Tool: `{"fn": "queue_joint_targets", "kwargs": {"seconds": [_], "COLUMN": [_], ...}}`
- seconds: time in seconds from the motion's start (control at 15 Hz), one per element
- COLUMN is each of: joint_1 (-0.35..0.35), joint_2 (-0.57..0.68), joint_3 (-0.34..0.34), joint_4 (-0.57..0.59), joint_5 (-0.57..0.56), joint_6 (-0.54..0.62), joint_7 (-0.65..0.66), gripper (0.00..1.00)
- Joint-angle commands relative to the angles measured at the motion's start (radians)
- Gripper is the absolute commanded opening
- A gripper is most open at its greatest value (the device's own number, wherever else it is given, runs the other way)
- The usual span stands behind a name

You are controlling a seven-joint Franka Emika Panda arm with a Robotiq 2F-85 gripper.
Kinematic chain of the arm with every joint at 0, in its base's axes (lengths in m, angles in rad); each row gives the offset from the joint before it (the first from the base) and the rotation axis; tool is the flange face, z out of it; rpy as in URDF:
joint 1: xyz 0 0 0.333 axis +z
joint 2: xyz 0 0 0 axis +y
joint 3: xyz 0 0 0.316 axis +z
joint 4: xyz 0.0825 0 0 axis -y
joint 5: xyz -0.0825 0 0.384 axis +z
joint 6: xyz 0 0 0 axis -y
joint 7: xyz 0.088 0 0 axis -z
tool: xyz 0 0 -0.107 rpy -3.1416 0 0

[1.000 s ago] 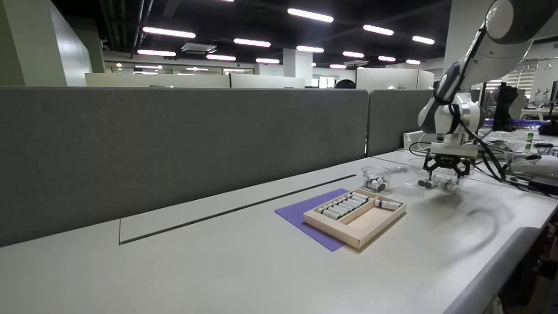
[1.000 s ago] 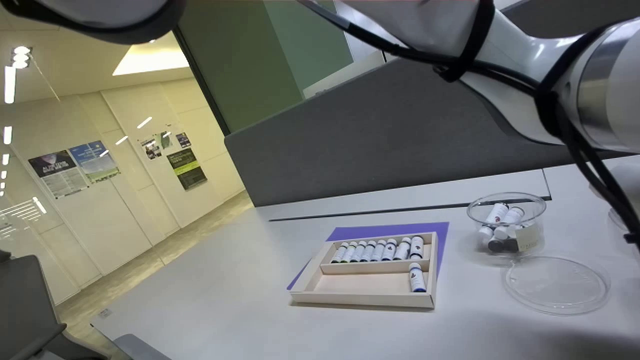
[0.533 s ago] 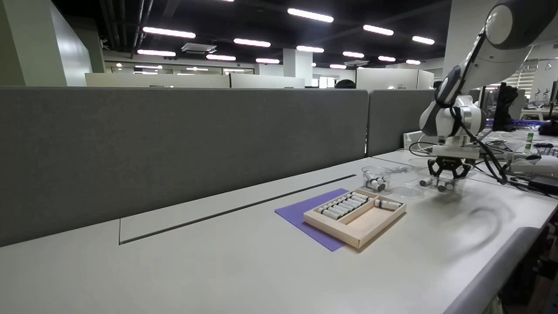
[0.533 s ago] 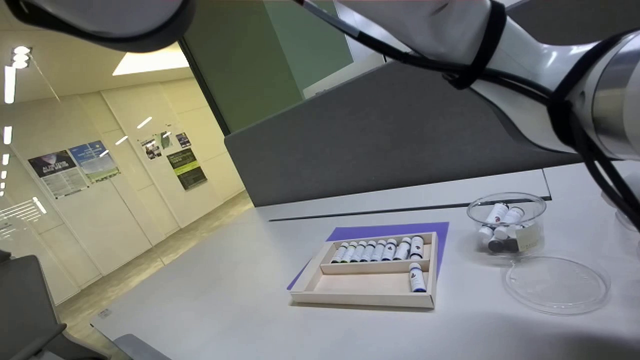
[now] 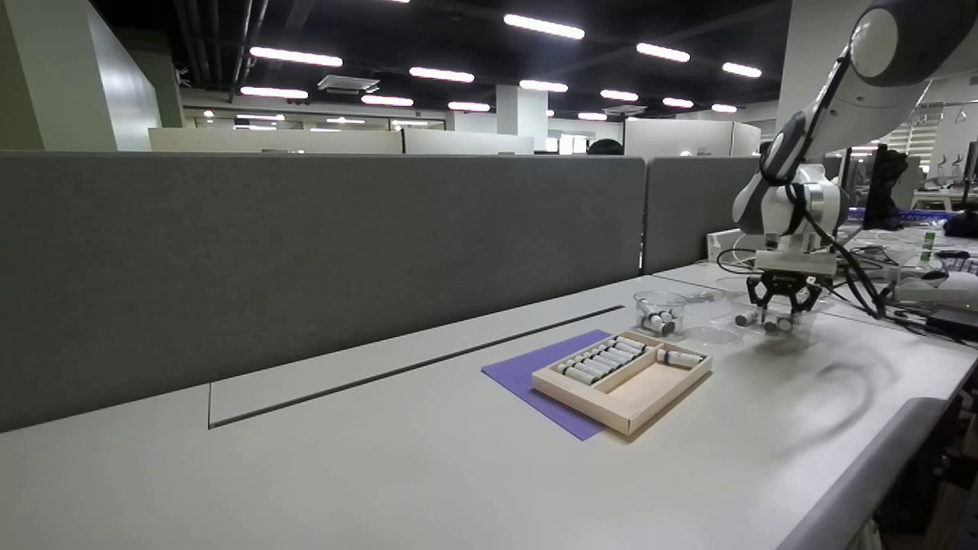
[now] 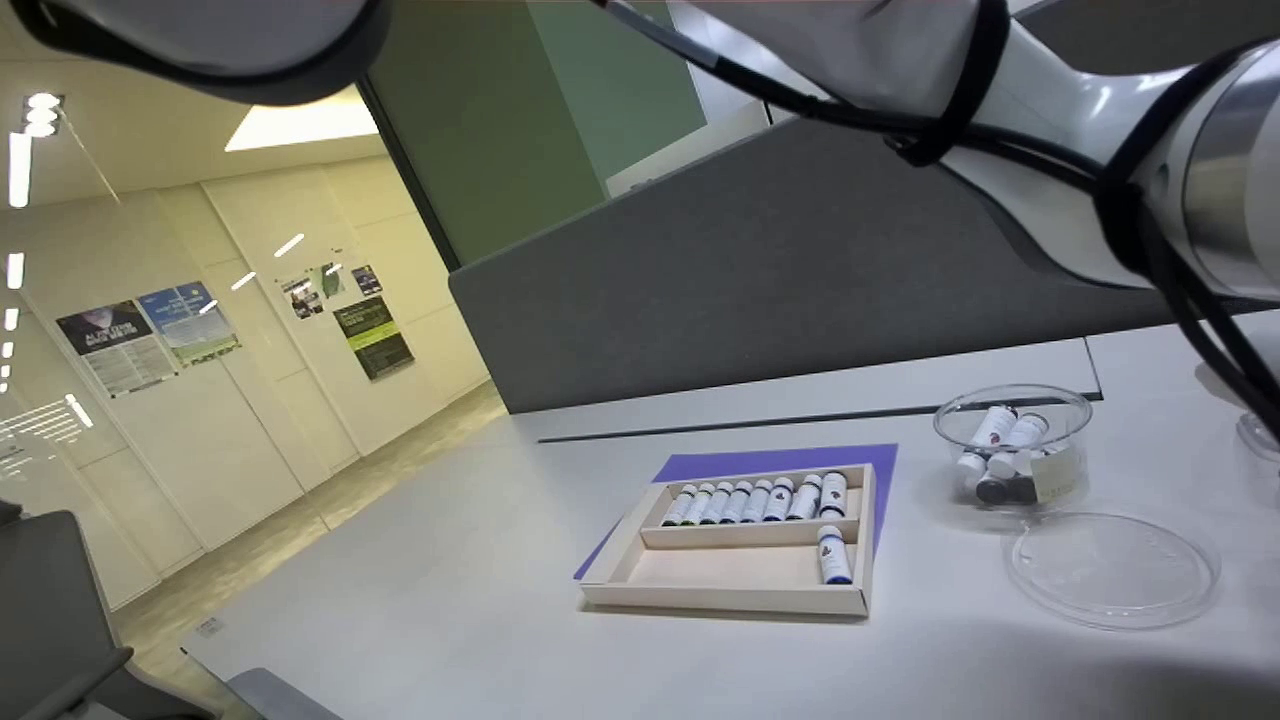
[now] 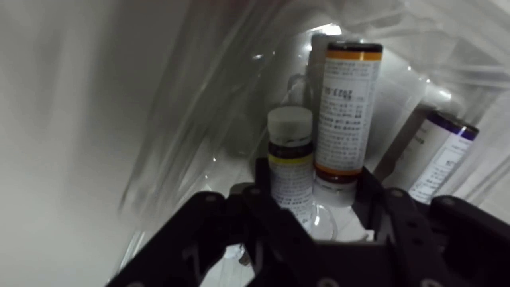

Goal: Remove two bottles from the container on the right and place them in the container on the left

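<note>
The gripper (image 7: 314, 179) is astride a yellow-banded bottle (image 7: 291, 173) and an orange-banded bottle (image 7: 346, 111) inside a clear container (image 7: 235, 135). A purple-banded bottle (image 7: 440, 155) (label partly showing) lies near them.

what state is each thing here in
Yellow-banded white-labelled cylindrical bottle: capped
Orange-banded white-labelled cylindrical bottle: capped
Purple-banded white-labelled cylindrical bottle: cap hidden
Black two-fingered gripper: astride the first two; clamped or not, can't tell
Clear plastic container under gripper: open
Clear round plastic tub: open, partly filled
Clear round plastic lid: off, lying flat
Pale wooden box: open
</note>
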Motion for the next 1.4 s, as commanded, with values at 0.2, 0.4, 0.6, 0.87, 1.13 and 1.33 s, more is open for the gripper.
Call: {"fn": "queue_joint_targets", "kwargs": {"seconds": [0.2, 0.4, 0.6, 0.87, 1.13, 1.33], "joint_1": [0.029, 0.049, 0.072, 0.117, 0.159, 0.181], "joint_2": [-0.094, -0.134, -0.157, -0.163, -0.157, -0.146], "joint_3": [-0.011, -0.018, -0.019, -0.004, 0.026, 0.051], "joint_4": [0.032, 0.027, 0.022, 0.014, 0.003, 0.001], "joint_5": [-0.008, -0.019, -0.024, -0.033, -0.032, -0.024], "joint_6": [-0.165, -0.188, -0.163, -0.12, -0.027, 0.036], "joint_7": [0.04, 0.034, 0.028, 0.008, -0.014, -0.019], "gripper": [0.21, 0.21, 0.21, 0.21, 0.21, 0.21]}}
